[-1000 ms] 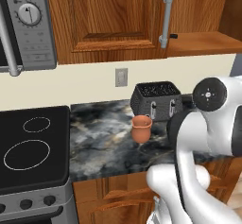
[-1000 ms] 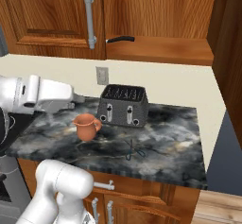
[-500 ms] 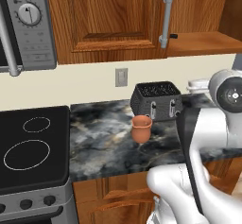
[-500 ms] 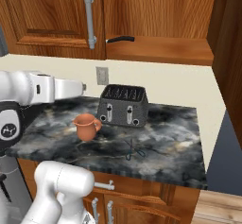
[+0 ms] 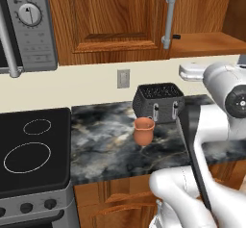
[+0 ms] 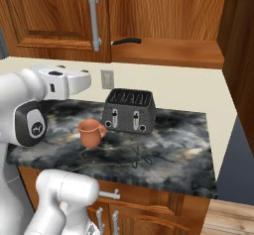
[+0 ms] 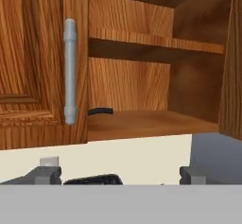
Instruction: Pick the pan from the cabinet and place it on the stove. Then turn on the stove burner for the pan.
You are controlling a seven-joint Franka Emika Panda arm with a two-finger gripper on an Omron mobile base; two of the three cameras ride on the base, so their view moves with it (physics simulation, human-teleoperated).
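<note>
Mostly dark marble counter [image 6: 168, 145] under open cabinet [image 7: 142, 76].

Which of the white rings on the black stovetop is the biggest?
The ring nearer the front of the stove is biggest; the ring behind it is clearly smaller.
</note>
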